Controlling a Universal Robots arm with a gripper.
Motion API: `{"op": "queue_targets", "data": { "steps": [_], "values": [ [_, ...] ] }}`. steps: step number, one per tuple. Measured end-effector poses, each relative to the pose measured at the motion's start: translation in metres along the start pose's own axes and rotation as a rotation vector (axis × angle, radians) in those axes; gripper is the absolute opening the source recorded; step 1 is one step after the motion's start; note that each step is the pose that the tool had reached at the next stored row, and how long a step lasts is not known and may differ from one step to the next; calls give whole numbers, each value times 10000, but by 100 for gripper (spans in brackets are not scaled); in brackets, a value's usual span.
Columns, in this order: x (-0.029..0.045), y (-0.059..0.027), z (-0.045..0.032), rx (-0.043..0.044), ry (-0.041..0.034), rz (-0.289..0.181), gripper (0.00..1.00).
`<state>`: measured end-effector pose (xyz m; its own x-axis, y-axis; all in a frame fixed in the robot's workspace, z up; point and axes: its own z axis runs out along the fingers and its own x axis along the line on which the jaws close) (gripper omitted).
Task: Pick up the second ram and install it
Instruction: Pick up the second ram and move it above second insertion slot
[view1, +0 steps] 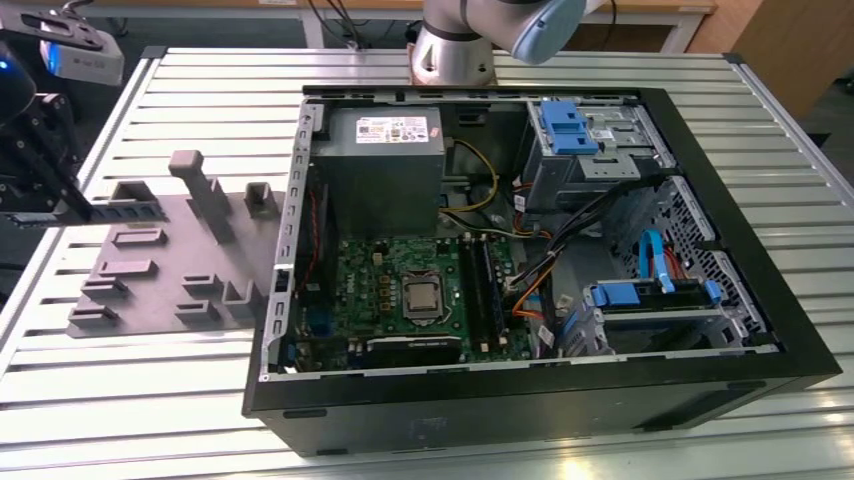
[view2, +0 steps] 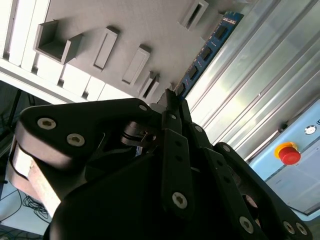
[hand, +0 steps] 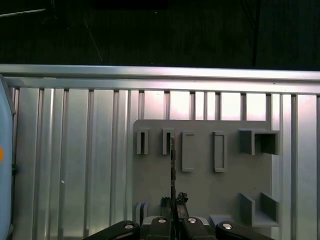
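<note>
My black gripper hangs at the exterior view's far left, above the grey holder plate. It is shut on the second ram, a narrow blue-green strip with black chips that sticks out from the fingertips. In the first wrist view the ram is seen edge-on as a thin line running out from the gripper over the plate. In the exterior view the ram lies roughly level just above the plate's far holders. The motherboard with its long black slots lies inside the open case.
The open black computer case takes up the middle of the slatted metal table, holding a grey power supply and blue drive clips. The arm's base stands behind it. A red stop button sits off the table.
</note>
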<state>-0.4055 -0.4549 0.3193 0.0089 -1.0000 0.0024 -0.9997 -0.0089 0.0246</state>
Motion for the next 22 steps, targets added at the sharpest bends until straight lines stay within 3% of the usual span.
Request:
{"op": "queue_targets", "data": {
  "steps": [22],
  "values": [
    [1, 5, -195, -1, 1, 0, 14]
  ]
}}
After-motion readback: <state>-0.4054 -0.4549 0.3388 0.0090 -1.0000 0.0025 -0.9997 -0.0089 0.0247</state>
